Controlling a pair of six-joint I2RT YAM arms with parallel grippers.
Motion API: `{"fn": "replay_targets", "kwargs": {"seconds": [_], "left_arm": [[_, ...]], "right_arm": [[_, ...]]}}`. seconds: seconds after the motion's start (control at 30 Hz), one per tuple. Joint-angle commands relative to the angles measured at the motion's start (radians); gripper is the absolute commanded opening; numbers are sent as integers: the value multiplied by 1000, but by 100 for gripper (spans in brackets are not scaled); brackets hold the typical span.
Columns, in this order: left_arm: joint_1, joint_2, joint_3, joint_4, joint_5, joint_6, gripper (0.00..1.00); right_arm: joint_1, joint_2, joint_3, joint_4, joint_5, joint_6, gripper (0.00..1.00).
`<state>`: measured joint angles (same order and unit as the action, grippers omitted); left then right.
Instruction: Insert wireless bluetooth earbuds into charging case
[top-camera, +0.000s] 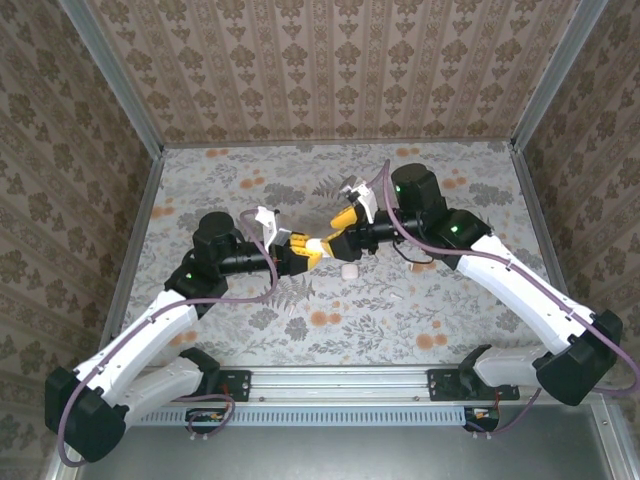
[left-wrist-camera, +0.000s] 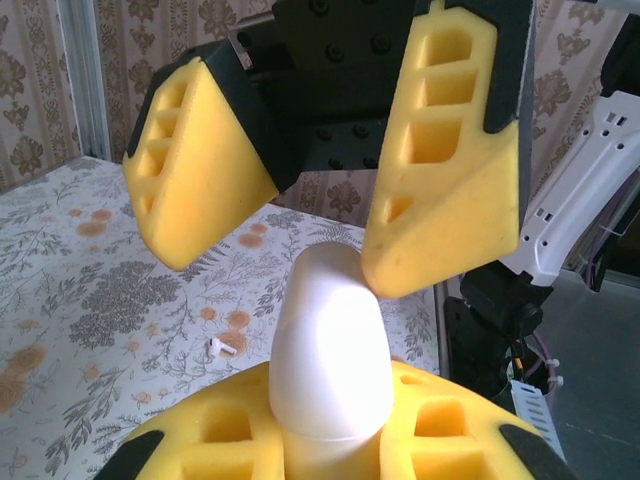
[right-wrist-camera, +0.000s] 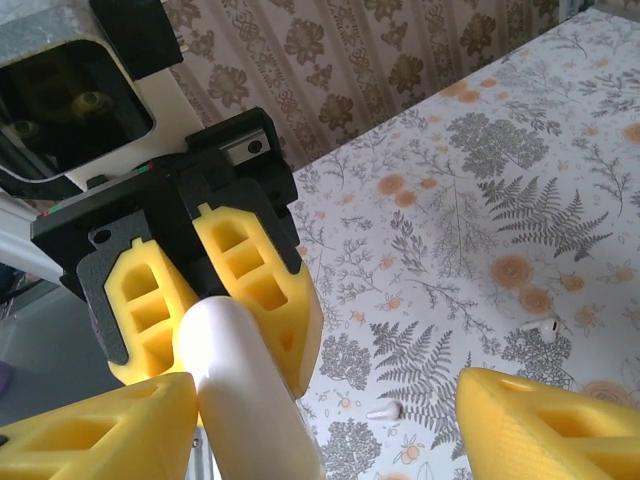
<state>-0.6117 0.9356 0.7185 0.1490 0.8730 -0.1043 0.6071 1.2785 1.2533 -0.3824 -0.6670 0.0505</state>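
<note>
Right wrist shows two earbuds (right-wrist-camera: 383, 410) beyond the spread right claw (right-wrist-camera: 328, 400); left claw (right-wrist-camera: 215, 325) clamps a case (right-wrist-camera: 252, 400).

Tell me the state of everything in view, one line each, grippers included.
left gripper: shut on the white case, off the table.
right gripper: open, one finger against it.
white case: looks closed, gripped at one end.
earbuds: at least three loose on the table.
second case: on the table, lid unclear.
</note>
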Motion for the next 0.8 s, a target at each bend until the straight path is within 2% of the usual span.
{"fn": "replay_targets", "kwargs": {"seconds": [0.0, 0.13, 0.33, 0.5, 0.67, 0.77], "left_arm": [[0, -28, -7, 23, 41, 3, 0], [1, -26, -13, 31, 28, -9, 0], [32, -6, -25, 92, 32, -63, 0], [71, 27, -12, 109, 81, -80, 0], [87, 39, -8, 122, 107, -100, 0], [88, 28, -18, 146, 93, -117, 0]], "right_arm": [[1, 24, 40, -39, 98, -41, 69], [-9, 54, 64, -41, 126, -46, 69], [-28, 67, 48, -15, 27, -42, 71], [-42, 53, -9, 108, -141, 3, 74], [-43, 53, -62, 292, -230, 82, 78], [-42, 91, -24, 285, -285, 102, 78]]}}
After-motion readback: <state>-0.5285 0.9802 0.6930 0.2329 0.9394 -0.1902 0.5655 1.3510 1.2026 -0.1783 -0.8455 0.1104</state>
